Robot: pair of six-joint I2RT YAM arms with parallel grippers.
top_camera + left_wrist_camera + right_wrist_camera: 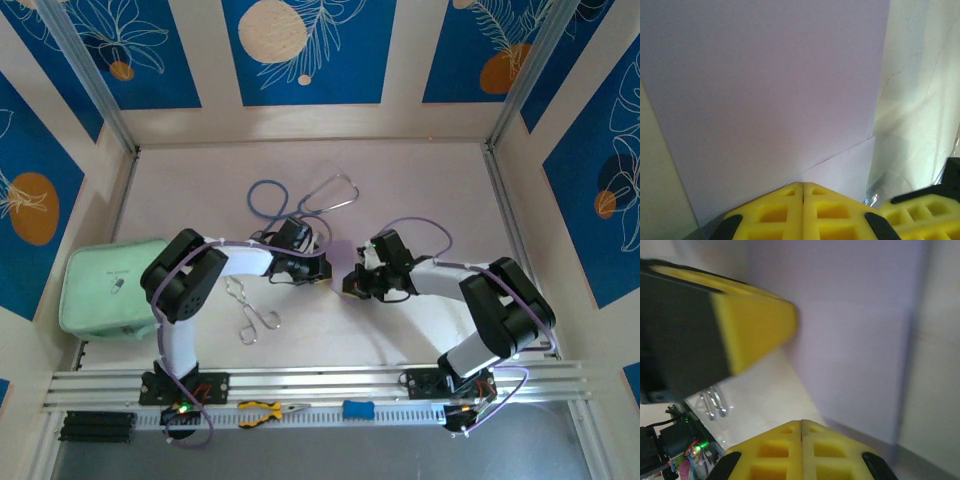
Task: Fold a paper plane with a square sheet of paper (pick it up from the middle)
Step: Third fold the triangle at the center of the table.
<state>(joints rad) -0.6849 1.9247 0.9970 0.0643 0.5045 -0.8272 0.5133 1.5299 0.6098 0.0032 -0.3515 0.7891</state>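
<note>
- The paper (338, 258) lies in the middle of the top view, between the two grippers. In the left wrist view it fills the upper left, with one fold line (840, 155) low down.
- The left gripper (803, 189) is closed tight, and so is the right gripper (801, 426). Both tips sit at the paper's edge. Whether they pinch it cannot be told.
- The paper is thin. A sideways push could slide or crumple it, and the fold would go crooked.
- The grippers are very close together and could bump.

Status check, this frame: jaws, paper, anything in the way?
Left gripper, right gripper: jaws shut, tips at edge of paper, mid-table. Can't tell if they pinch it. One crease showing. Forceps by left arm, clear of paper.
</note>
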